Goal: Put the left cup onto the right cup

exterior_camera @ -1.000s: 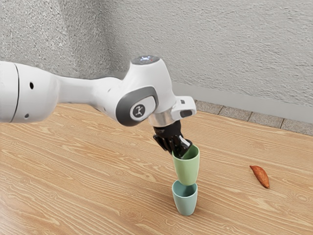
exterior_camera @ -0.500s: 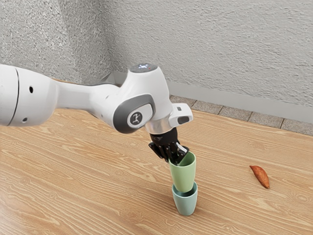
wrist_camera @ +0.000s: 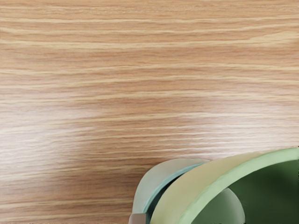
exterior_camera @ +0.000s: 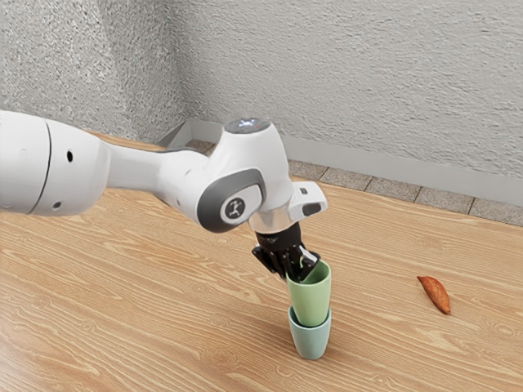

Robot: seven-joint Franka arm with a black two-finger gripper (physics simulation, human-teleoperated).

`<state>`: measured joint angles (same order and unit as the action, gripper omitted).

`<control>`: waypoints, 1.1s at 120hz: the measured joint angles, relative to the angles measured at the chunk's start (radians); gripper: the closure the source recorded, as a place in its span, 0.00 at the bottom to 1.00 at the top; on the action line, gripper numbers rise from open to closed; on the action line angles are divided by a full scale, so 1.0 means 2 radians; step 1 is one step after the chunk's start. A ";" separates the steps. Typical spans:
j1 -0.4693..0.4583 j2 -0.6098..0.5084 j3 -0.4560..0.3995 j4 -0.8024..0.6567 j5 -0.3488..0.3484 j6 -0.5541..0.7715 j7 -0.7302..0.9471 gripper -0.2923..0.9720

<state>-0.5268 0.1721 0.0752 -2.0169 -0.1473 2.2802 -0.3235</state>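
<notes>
A light green cup (exterior_camera: pixel 310 296) stands nested in the mouth of a teal cup (exterior_camera: pixel 310 336) on the wooden table. It is nearly upright and leans a little toward the exterior view's left. My black gripper (exterior_camera: pixel 299 265) is at the green cup's rim on the side toward the exterior view's left, shut on the wall of the cup. In the wrist view the green cup's rim (wrist_camera: pixel 219 186) sits just under my hand, and the teal cup's rim (wrist_camera: pixel 159 179) peeks out beside and beneath it.
A small orange-brown object (exterior_camera: pixel 435 294) lies on the table (exterior_camera: pixel 122 302) toward the exterior view's right of the cups. A grey textured wall (exterior_camera: pixel 368 73) with a tiled strip runs behind the table.
The green cup has come down from above the teal cup and sunk into its mouth. My hand has lowered with it and the cup stands straighter.
</notes>
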 joint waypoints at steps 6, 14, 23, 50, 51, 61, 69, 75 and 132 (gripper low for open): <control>0.000 0.002 0.000 0.000 0.000 0.000 -0.002 0.85; 0.000 0.002 0.000 0.000 0.000 0.001 -0.004 0.85; 0.000 0.005 0.000 -0.001 -0.001 0.001 -0.006 0.85; 0.000 0.009 0.000 -0.001 -0.002 0.001 -0.011 0.78; 0.000 0.009 0.000 -0.001 -0.002 0.001 -0.011 0.77; 0.001 0.009 0.000 -0.001 -0.004 0.001 -0.012 0.62; 0.001 0.009 0.000 -0.001 -0.005 0.001 -0.012 0.51; 0.000 0.009 0.000 -0.001 -0.005 0.001 -0.012 0.45; 0.003 -0.111 0.004 0.079 0.082 -0.115 0.036 0.25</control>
<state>-0.5206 -0.0501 0.0832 -1.8587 0.0171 2.0510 -0.2506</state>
